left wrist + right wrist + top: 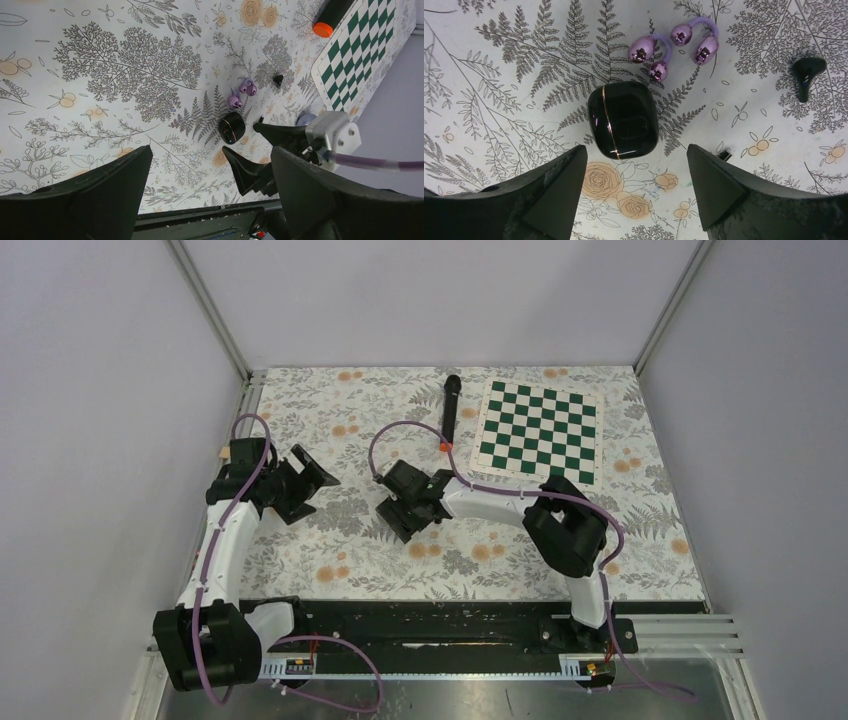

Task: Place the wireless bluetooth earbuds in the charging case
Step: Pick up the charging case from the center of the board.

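Black charging case point(623, 120) unseen overhead, under right claw point(636, 154)

Inspection finds no legible text, number, brand name or sign in any view. The black charging case point(623, 120) carries a faint raised oval mark on its lid, too dim to read. A small panel point(296, 666), low in the overhead view, shows tiny coloured specks that are too small to make out as characters.
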Robot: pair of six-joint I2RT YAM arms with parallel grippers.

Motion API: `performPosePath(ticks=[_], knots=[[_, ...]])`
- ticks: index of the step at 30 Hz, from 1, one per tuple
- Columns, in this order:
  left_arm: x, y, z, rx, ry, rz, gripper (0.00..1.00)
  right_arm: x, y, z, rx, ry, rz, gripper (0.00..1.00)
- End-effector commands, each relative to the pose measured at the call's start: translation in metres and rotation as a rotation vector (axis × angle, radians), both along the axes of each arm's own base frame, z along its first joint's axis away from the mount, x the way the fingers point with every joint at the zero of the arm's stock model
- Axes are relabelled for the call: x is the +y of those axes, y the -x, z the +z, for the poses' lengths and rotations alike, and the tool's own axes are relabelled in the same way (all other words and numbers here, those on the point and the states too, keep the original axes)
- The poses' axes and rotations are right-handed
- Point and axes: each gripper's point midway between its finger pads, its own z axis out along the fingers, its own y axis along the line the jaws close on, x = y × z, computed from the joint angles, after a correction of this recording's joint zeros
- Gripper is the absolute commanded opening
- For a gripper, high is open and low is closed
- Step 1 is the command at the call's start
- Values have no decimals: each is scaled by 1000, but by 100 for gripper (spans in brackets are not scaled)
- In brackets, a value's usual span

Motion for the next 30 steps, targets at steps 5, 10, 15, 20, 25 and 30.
performPosePath(ticks=[5,10,15,20,25,30], knots=[[-6,0,7,-46,27,-36,93,18,-5,-1,-1,-19,30,77],[-8,1,5,-38,41,-47,94,23,-7,-5,6,-13,31,68],[-12,1,2,-36,65,-51,94,25,-7,-5,15,-15,29,58],[-14,1,2,-42,82,-60,94,28,-4,-4,41,-23,19,67],[-16,0,6,-64,87,-67,94,27,-5,-10,48,-11,2,68],[-15,-4,11,-124,90,-42,94,23,-5,-13,43,6,-10,65]])
